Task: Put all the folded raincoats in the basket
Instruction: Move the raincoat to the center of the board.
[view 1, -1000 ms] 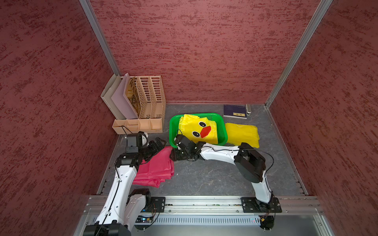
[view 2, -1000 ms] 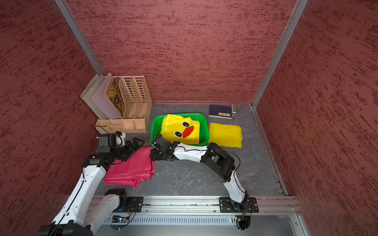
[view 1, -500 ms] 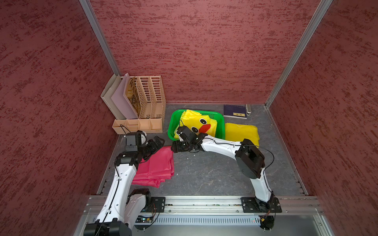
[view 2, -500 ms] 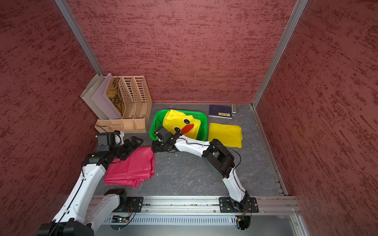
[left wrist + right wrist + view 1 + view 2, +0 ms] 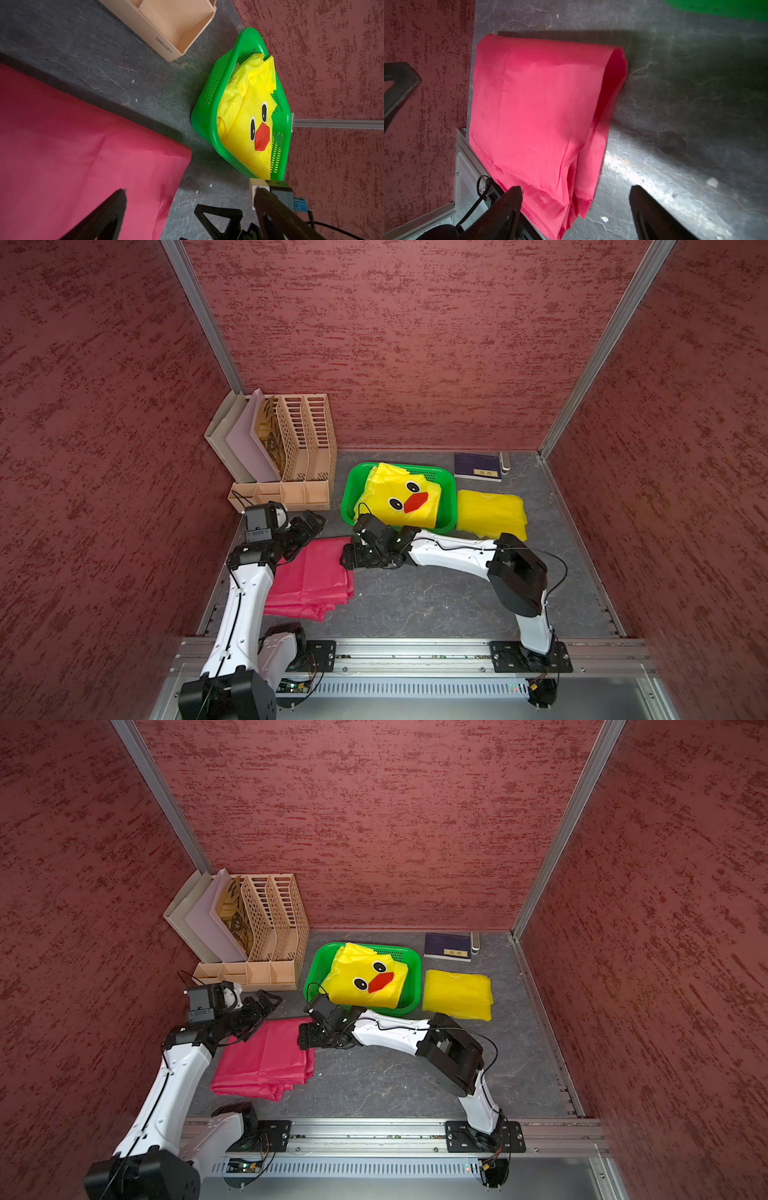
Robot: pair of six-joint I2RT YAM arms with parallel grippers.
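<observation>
The green basket [image 5: 348,493] [image 5: 312,977] [image 5: 209,93] stands at the back middle of the floor. A yellow raincoat with a duck face [image 5: 401,499] [image 5: 365,979] [image 5: 243,108] lies in it, its near edge inside the front rim. A folded pink raincoat [image 5: 309,585] [image 5: 266,1056] [image 5: 83,145] [image 5: 539,104] lies flat at the front left. My right gripper [image 5: 347,560] [image 5: 305,1040] [image 5: 575,199] is open and empty, low at the pink raincoat's right edge. My left gripper [image 5: 311,522] [image 5: 270,1000] [image 5: 191,199] is open and empty over its far corner.
A second folded yellow raincoat [image 5: 490,514] [image 5: 457,994] lies right of the basket. A beige file organizer [image 5: 291,456] [image 5: 257,936] stands at the back left, a dark book [image 5: 477,466] at the back wall. Red walls enclose three sides.
My right gripper has opened, left the duck raincoat in the basket and drawn back to the pink raincoat's edge. The basket slid slightly toward the back wall. The left arm barely moved.
</observation>
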